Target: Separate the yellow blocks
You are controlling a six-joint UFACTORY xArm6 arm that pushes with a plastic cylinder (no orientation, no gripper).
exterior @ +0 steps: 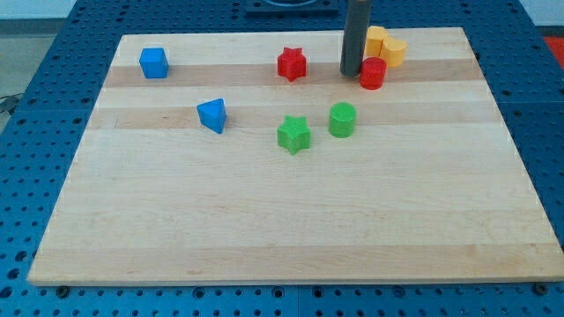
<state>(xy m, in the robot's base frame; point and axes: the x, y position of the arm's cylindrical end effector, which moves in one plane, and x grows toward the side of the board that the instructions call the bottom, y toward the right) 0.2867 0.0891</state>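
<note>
Right now my tip (354,73) is near the top of the wooden board (264,220), a bit to the view's right of the middle. It is the bottom end of a straight dark rod, so it has nothing to open, close or pinch with, and it holds nothing. The two yellow blocks sit close together at about 1 o'clock from my tip, by the top edge of the board. The first yellow block (375,38) is the one nearer the rod, and its shape is hard to tell because the rod and the other blocks hide part of it. The second yellow block (395,52) looks touching it, at about 4 o'clock from the first one. A red cylinder (373,74) stands just beside my tip at 3 o'clock, so close that I cannot tell if they touch. The red cylinder also sits right under the yellow pair, at about 6 o'clock from them. A red star (292,63) is at 9 o'clock from my tip, a little way off. A green cylinder (343,120) is at about 6 o'clock from my tip, and a green star (293,134) is near it, at 8 o'clock from the green cylinder. A blue cube (154,62) is far off at 9 o'clock, near the board's top left corner. A blue triangle-like block (212,115) is at about 8 o'clock from my tip, well apart from it.
</note>
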